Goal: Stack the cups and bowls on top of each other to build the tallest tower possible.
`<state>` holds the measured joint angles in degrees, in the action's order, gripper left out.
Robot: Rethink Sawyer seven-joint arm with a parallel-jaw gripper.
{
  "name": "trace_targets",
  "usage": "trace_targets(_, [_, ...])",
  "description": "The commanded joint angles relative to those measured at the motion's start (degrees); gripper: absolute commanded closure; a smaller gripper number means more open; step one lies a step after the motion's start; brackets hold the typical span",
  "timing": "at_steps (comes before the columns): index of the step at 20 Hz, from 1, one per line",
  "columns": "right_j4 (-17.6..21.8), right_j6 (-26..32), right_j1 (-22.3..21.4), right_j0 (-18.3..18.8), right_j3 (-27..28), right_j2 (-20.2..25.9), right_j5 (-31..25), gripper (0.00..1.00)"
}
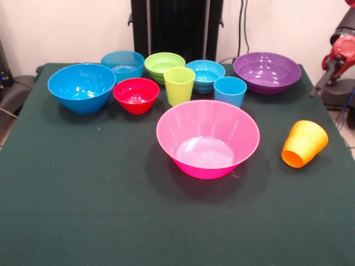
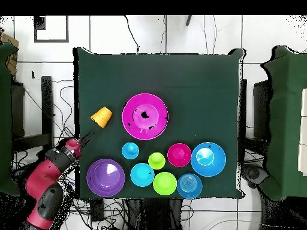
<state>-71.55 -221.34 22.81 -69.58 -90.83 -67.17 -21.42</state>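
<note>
The orange cup (image 1: 304, 143), light, rigid, glossy and likely slippery, lies tipped on the desk (image 1: 83, 210), best pinched across its rim; whether the claw (image 2: 86, 139) is open I cannot tell.

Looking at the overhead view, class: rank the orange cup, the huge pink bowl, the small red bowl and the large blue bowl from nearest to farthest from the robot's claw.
1. Orange cup: lying on its side, just up and right of the claw at the table's left edge.
2. Huge pink bowl: mid-table.
3. Small red bowl: in the lower cluster.
4. Large blue bowl: farthest right.
</note>
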Motion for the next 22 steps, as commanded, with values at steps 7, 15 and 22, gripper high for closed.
trace_targets(7, [2.4,-29.3,14.0,1.7,16.1,-8.9,-12.2,0.0])
trace_targets(15, [2.5,-31.9,15.3,3.5,18.9,-11.7,-14.4,0.0])
trace_targets(22, [1.8,-31.5,17.4,4.7,19.4,-12.7,-13.3,0.0])
